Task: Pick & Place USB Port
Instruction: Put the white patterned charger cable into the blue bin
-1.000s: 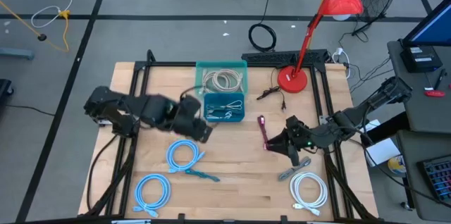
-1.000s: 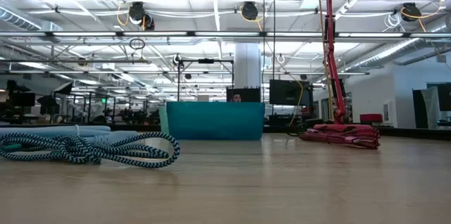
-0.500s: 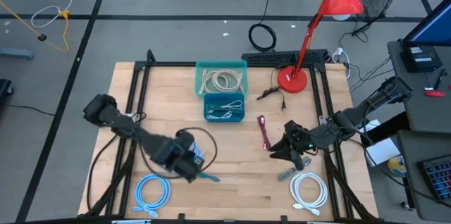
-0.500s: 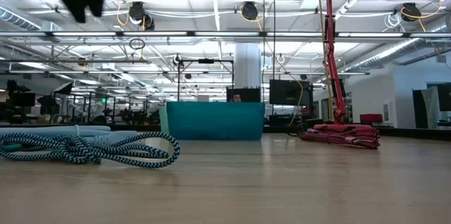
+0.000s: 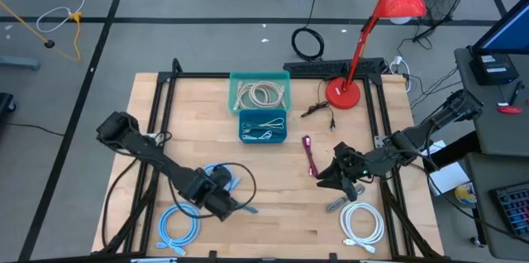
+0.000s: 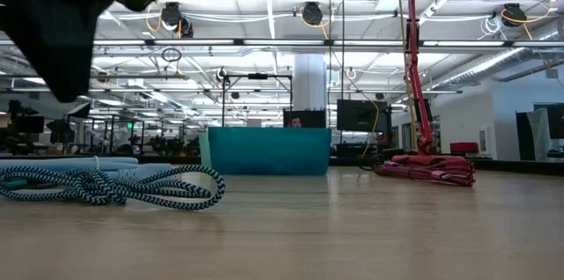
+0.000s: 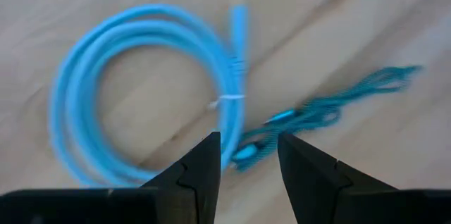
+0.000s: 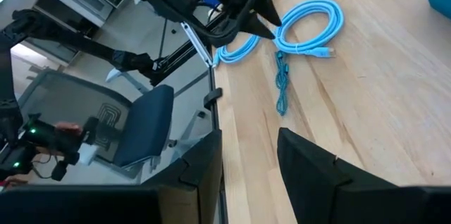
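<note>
Here, at the lower left of the high view, the left gripper (image 5: 216, 201) hovers with fingers parted and empty above the coiled light-blue cable (image 7: 141, 90) and the braided teal cable (image 7: 310, 115) beside it. Both look light and floppy, best pinched across the bundled strands. Lower right, the right gripper (image 5: 326, 179) waits, parted and empty.

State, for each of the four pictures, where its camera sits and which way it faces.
High: overhead, straight down; both arms, left gripper over the light blue cable coil.
Low: table height, level towards the teal bin; dark arm part upper left.
Left wrist: looks past open fingers at the coil.
Right wrist: across the table; fingers open.
Shared: braided teal cable.
</note>
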